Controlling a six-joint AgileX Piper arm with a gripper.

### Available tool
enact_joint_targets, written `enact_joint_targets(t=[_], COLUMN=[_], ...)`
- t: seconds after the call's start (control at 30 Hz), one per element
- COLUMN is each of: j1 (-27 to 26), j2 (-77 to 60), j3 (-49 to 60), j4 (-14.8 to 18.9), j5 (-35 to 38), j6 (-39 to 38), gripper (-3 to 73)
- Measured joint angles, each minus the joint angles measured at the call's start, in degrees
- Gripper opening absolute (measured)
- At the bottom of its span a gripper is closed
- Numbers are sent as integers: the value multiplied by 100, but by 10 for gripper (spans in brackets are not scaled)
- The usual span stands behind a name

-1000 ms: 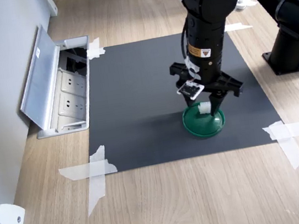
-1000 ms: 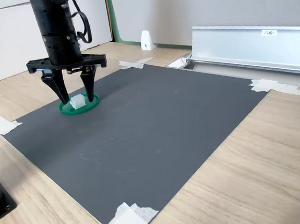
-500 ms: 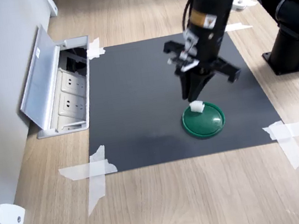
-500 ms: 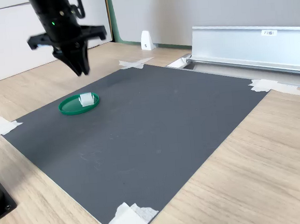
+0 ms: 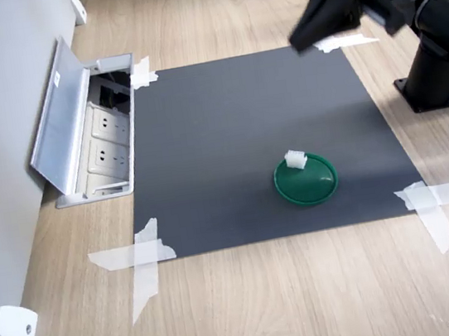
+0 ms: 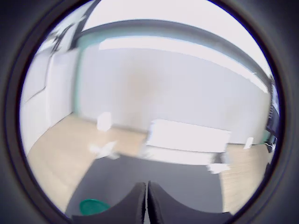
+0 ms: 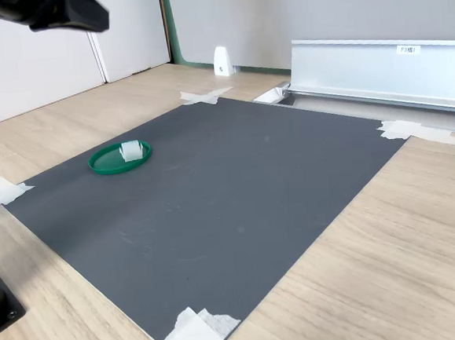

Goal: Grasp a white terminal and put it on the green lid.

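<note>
One tiny white ridged plastic terminal (image 5: 294,159) sits on the round, glossy dark-green plastic lid (image 5: 311,182), close to the lid's rim on the side toward the open silver table socket box (image 5: 89,130), as we see in both exterior views. The lid itself lies on the dark grey mat (image 5: 220,135) taped to the pale wooden table top. The black gripper (image 6: 147,201) hangs high above the mat, well apart from the lid, its fingers pressed together and holding nothing in the wrist view. We judge the placing step done and the arm in retreat; the next move, we think, calls only for clearing the mat without disturbing the lid.
</note>
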Motion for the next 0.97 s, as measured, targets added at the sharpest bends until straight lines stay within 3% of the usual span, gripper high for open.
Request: enact_joint_targets(t=[0.13,0.27,0.43,0.67,0.97], j1=[-753,-1102,-1116,-1120,-1127], j2=[-1033,-1888,-2696,-2753,-2753], j3=[579,1025,1379,1582,1583], j4=[-160,-224,-389,-929,-1031], j5=[-65,-58,-61,-11,15], j6=[97,323,403,423,427], gripper=[-7,-7,-7,-7,-8])
